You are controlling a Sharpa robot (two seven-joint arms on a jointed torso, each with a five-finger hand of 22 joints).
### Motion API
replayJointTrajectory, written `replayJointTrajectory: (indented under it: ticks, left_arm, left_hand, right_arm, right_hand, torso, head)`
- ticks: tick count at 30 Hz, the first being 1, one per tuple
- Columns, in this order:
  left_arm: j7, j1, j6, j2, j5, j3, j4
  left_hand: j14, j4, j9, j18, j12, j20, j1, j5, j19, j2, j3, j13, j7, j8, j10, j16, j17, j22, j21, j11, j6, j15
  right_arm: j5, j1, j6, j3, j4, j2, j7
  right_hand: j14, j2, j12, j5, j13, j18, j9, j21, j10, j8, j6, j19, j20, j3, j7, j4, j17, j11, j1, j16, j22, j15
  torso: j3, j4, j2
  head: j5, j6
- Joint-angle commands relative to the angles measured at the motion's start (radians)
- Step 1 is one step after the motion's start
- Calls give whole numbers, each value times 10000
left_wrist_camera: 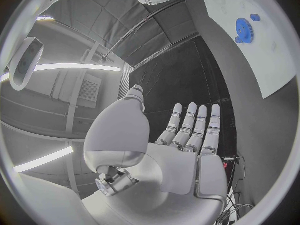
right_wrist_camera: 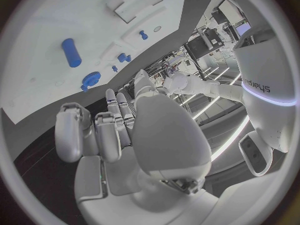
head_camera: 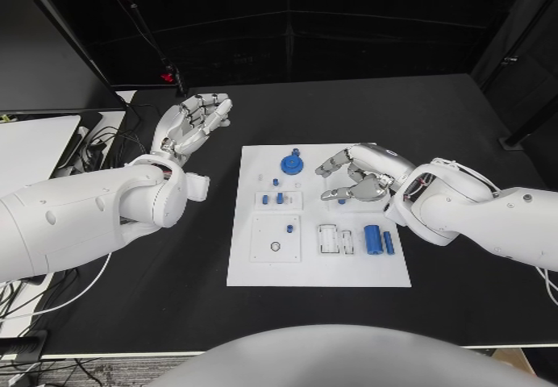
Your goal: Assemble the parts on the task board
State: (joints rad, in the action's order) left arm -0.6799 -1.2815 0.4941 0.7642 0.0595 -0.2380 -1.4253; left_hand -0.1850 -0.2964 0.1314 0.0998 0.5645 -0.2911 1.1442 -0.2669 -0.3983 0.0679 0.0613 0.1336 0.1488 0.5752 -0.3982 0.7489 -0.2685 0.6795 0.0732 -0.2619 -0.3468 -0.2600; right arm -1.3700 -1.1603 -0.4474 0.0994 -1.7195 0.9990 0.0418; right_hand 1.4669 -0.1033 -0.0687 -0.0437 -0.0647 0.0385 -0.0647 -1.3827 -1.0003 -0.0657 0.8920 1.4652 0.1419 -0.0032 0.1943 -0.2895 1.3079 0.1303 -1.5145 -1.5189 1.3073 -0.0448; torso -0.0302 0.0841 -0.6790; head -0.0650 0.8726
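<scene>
While the left hand (head_camera: 195,121) lies spread, the right hand (head_camera: 363,174) curls emptily over the task board (head_camera: 318,258).

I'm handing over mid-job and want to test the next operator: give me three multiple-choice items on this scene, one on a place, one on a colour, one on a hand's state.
1. Where is the left hand?
A. Over the black table, beside the task board
B. Over the board's middle
C. On the blue cylinder

2. What colour is the gear at the board's far end?
A. Grey
B. Blue
C. Red

3. How is the left hand?
A. Gripping a part
B. Fist closed
C. Fingers spread, holding nothing

Answers:
1 A, the head view shows it over bare table clear of the board.
2 B, it shows blue on the white board.
3 C, its fingers are extended apart with nothing between them.
</scene>
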Motion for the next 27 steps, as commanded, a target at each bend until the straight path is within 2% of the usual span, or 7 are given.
replayJointTrajectory:
  ticks: [1,6,10,22,27]
  left_arm:
    - [-1643,-12,-63,3,-9,9,-8]
    - [-1636,-10,-84,12,-9,9,-8]
    - [-1635,-9,-85,13,-9,9,-7]
    - [-1631,-5,-93,3,-10,9,13]
    - [-1627,-4,-93,16,-10,9,1]
  left_hand:
    - [86,3,-9,-138,50,6,-18,-27,-62,-90,-46,-10,1464,57,58,14,12,1,-63,22,43,-5]
    - [86,3,-9,-138,50,6,-18,-27,-62,-90,-46,-10,1464,57,58,14,12,1,-63,22,43,-5]
    - [86,3,-9,-138,50,6,-18,-27,-62,-90,-46,-10,1464,57,58,14,12,1,-63,22,43,-5]
    - [92,3,-18,-138,78,6,-16,-33,-59,-109,-50,-20,1464,78,69,37,38,-11,-62,21,58,-5]
    - [92,3,-18,-138,78,6,-16,-33,-59,-109,-50,-20,1464,78,69,37,38,-11,-62,21,58,-5]
  right_arm:
    - [-1501,-26,679,1,76,16,-766]
    - [-2483,-25,1375,4,142,42,-1856]
    - [-2799,-21,1769,7,203,41,-2311]
    - [-3033,-11,2223,10,242,-33,-3131]
    - [-3051,-8,2201,11,284,-87,-3327]
  right_hand:
    - [778,-15,-48,-33,-15,103,-8,-25,76,25,-95,17,84,71,-24,-11,1367,-8,-63,-39,1726,-5]
    - [756,-148,-91,-32,-24,109,-21,-30,119,-3,-99,20,29,98,-92,-30,1268,-60,49,-3,1730,88]
    - [735,-230,-205,-33,-48,107,-51,-25,28,-74,42,19,-20,142,-128,-33,1171,-106,196,35,1729,115]
    - [728,-182,-463,-31,-72,106,-95,-10,-295,-223,450,16,-17,282,-184,-16,1123,-145,270,51,1725,92]
    - [742,31,-551,-29,-62,97,-93,-53,-444,-246,580,41,-33,413,-255,23,1180,-194,86,27,1748,123]
  torso:
    - [-15,14,-9]
    - [-4,-2,-18]
    - [5,-4,-12]
    - [-11,12,-3]
    - [-9,1,-11]
  head:
    - [-27,-2]
    - [-33,0]
    - [-52,0]
    - [-89,0]
    - [-104,-6]
